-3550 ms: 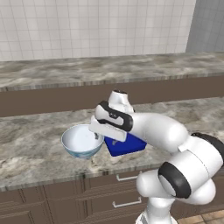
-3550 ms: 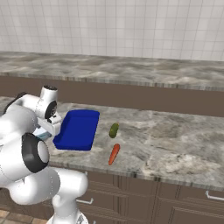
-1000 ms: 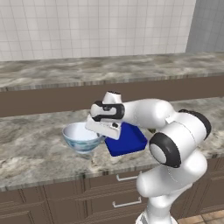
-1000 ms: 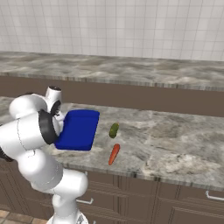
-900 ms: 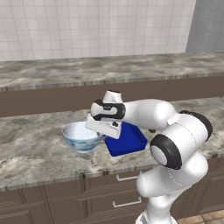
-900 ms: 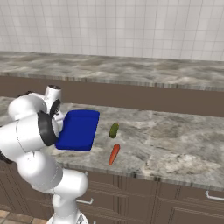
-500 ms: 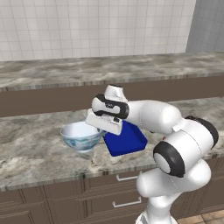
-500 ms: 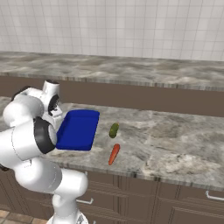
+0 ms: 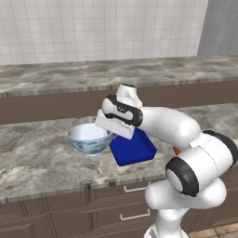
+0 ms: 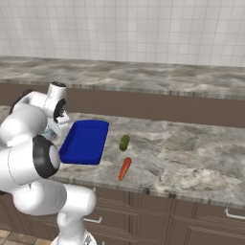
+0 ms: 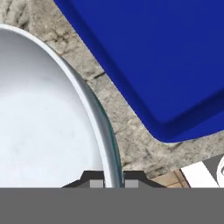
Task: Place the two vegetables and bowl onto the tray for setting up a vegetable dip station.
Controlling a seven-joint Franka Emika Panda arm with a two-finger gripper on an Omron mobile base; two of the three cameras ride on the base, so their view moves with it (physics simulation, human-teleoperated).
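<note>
My gripper point(image 9: 109, 132) is shut on the right rim of the bowl point(image 9: 88, 138), a deep white bowl with a pale bluish-grey outside, held just above the counter. In the hand view the bowl's rim point(image 11: 107, 144) runs down between my two fingertips point(image 11: 96, 180), and its white inside takes up the left. The blue tray point(image 9: 135, 149) lies on the counter right beside the bowl, to its right, and it also shows in the right base view point(image 10: 84, 141) and in the hand view point(image 11: 166, 65). Right of the tray lie the green cucumber point(image 10: 125, 141) and the orange carrot point(image 10: 124, 168).
The grey marble counter point(image 9: 37, 162) stretches left and right, with a raised ledge point(image 9: 56, 79) and a tiled wall behind it. Its front edge runs close under the bowl and tray, above brown drawers point(image 9: 130, 204).
The bowl has risen a little off the counter and shifted slightly towards the tray, with my gripper still shut on its rim. Tray, cucumber and carrot have not moved.
</note>
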